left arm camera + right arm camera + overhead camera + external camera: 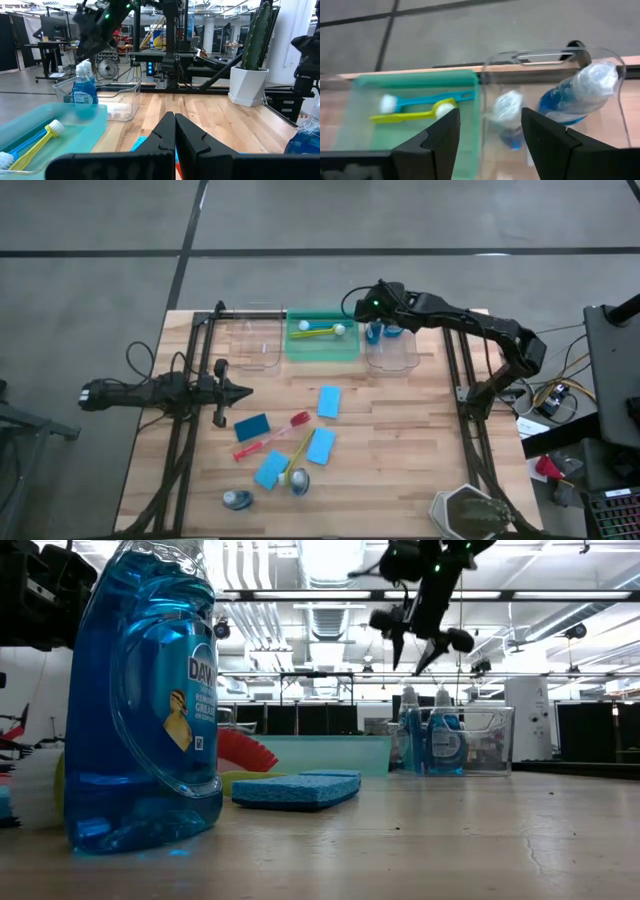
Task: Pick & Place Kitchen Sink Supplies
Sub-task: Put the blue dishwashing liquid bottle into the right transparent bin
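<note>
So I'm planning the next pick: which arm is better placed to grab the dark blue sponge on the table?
Left, probably. The left end effector sits shut just beside the dark blue sponge, while the right end effector hangs open over the clear bin holding two bottles, far across the table.

The open right pincer [490,132] hangs above two bottles [506,119] in the clear bin [550,55].

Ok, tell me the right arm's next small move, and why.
Probably lift the right gripper clear of the clear plastic bin: its fingers are open and empty above two small clear bottles of blue liquid already inside, while sponges, brushes and bottles remain on the wooden table.
</note>
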